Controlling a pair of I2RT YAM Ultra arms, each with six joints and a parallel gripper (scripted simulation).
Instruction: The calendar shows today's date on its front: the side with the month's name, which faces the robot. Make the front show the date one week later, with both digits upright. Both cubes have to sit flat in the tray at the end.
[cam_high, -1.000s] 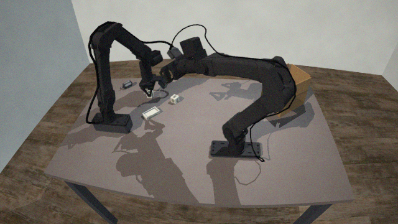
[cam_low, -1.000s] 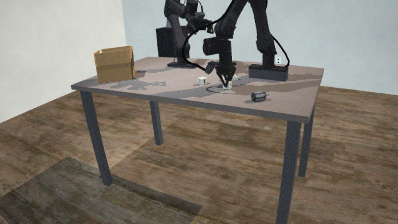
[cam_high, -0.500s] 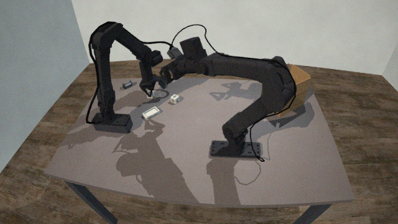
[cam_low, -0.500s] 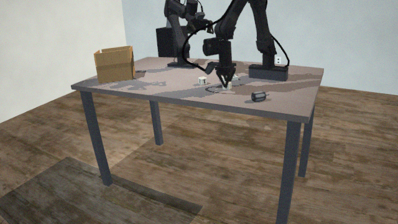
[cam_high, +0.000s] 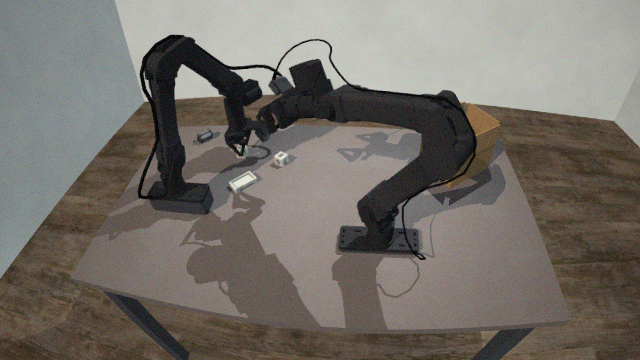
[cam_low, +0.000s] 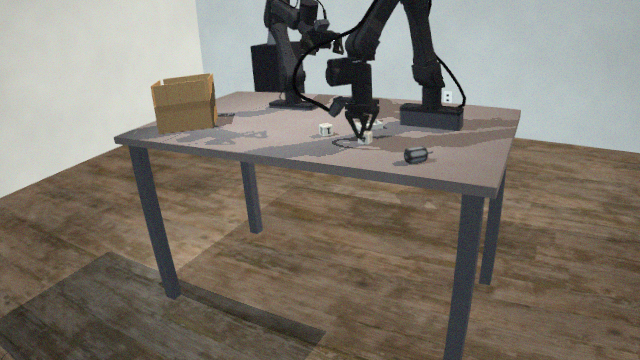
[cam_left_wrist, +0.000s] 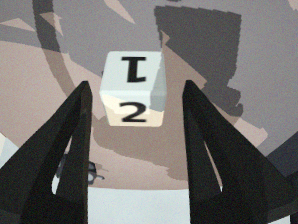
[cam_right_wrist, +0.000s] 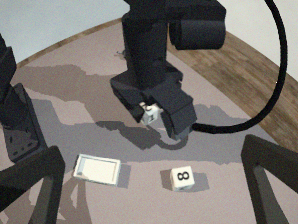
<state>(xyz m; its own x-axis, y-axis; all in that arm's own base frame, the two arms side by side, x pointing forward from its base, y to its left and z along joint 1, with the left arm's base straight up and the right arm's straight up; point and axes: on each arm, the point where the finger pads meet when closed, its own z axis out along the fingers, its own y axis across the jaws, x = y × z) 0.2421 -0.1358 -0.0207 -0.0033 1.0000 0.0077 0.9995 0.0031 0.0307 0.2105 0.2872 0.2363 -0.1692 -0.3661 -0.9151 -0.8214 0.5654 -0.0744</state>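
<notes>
A white cube (cam_high: 239, 149) (cam_low: 368, 138) (cam_left_wrist: 133, 75) (cam_right_wrist: 150, 115) stands on the table between the fingers of my left gripper (cam_high: 240, 150) (cam_low: 361, 135) (cam_left_wrist: 137, 87), which is open with a gap on each side of the cube. The left wrist view shows a 2 on its top and a 1 on a side. The other cube (cam_high: 281, 159) (cam_low: 326, 130) (cam_right_wrist: 182, 178) lies on the table with an 8 showing sideways in the right wrist view. The white tray (cam_high: 245, 187) (cam_right_wrist: 95, 181) is empty; its month name is not readable. My right gripper (cam_right_wrist: 150, 153) is open and empty, raised above the table.
A dark cylindrical object (cam_high: 205, 135) (cam_low: 416, 155) lies near the table edge, beyond the left gripper. An open cardboard box (cam_high: 482, 122) (cam_low: 185, 107) stands at the other end. The right arm's wrist hangs close beside the left arm's wrist in the top view.
</notes>
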